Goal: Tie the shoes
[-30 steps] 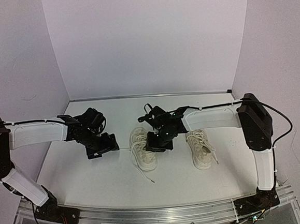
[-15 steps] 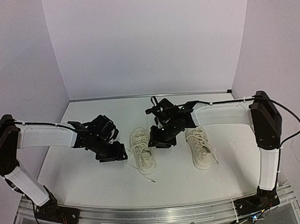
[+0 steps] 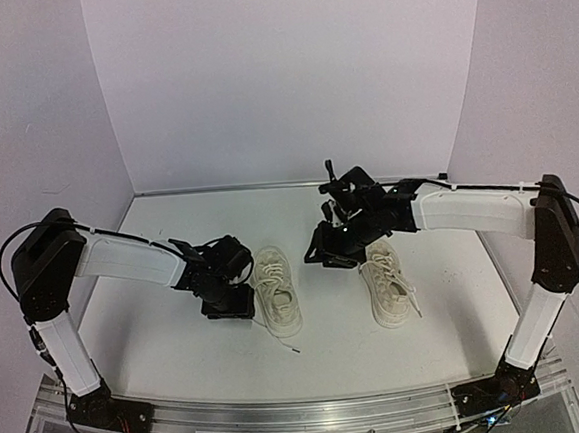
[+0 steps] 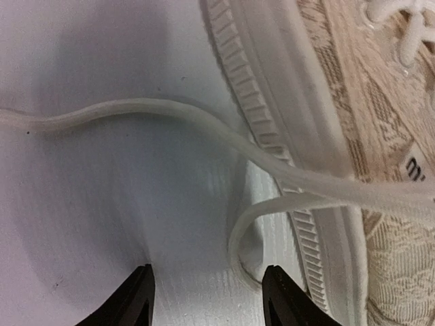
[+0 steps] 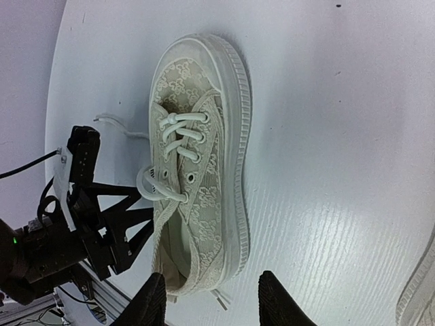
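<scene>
Two cream-white shoes lie side by side, the left shoe [image 3: 278,296] and the right shoe [image 3: 387,284], both with laces undone. My left gripper [image 3: 229,307] is low on the table against the left shoe's outer side. It stands open [image 4: 207,299], with a loose loop of white lace [image 4: 236,239] lying between its fingertips, close to the right one, beside the ribbed sole [image 4: 272,88]. My right gripper [image 3: 333,253] hangs open above the gap between the shoes, nothing in it [image 5: 212,302]. From there it looks down on the left shoe [image 5: 197,170].
A lace end [image 3: 288,345] trails from the left shoe toward the table's front. The left arm's black wrist [image 5: 88,224] sits right beside that shoe. The right shoe's sole edge [image 5: 418,299] shows at the corner. Pale walls close in the back and sides.
The left gripper slid right up to the left shoe and its jaws narrowed around the lace loop. The right gripper opened, let go over the left shoe and pulled back to the right.
</scene>
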Robot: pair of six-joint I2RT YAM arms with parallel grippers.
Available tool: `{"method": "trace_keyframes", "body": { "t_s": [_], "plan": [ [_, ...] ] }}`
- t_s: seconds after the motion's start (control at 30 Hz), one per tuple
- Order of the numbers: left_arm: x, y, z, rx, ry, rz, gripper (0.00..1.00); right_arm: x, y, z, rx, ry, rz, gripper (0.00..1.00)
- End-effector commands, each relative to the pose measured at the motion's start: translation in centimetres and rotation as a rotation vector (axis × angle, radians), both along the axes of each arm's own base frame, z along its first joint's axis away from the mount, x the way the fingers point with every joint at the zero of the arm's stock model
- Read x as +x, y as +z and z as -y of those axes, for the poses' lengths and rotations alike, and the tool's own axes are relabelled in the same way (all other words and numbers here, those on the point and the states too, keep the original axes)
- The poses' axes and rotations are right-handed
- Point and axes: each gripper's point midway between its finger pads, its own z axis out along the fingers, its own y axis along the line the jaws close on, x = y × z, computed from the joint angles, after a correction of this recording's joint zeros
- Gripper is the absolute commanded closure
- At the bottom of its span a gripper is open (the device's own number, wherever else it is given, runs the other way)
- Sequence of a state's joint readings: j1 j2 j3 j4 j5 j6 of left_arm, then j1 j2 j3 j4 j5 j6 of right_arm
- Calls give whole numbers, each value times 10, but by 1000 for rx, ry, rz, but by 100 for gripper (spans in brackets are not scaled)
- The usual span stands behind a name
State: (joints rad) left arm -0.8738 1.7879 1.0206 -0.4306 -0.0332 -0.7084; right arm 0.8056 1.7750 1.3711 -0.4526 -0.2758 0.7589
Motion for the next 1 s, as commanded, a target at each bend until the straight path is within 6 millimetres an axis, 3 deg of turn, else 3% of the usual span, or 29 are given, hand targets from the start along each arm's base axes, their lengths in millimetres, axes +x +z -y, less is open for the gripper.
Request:
{"method": "trace_keyframes", "body": {
  "t_s": [0.0,0.27,0.4,0.47,0.57,0.67,0.77,0.97],
  "plan": [
    [5,-4,-20,131,51,1,52,1,11,12,13,7,34,56],
    [-11,17,-72,342,28,-17,86,4,11,21,7,1,43,57],
    [-19,25,-97,381,46,-48,90,4,10,22,3,10,44,58],
    [-16,31,-84,293,23,-32,85,3,9,21,5,20,43,58],
    [-5,50,-39,73,-24,30,66,1,6,20,6,33,37,58],
    [3,61,-11,3,-63,80,54,1,7,20,8,35,38,58],
    [13,62,7,-15,-75,102,48,2,10,22,11,29,41,58],
    [23,40,24,34,-86,71,45,2,14,25,19,18,44,57]
  ]
}}
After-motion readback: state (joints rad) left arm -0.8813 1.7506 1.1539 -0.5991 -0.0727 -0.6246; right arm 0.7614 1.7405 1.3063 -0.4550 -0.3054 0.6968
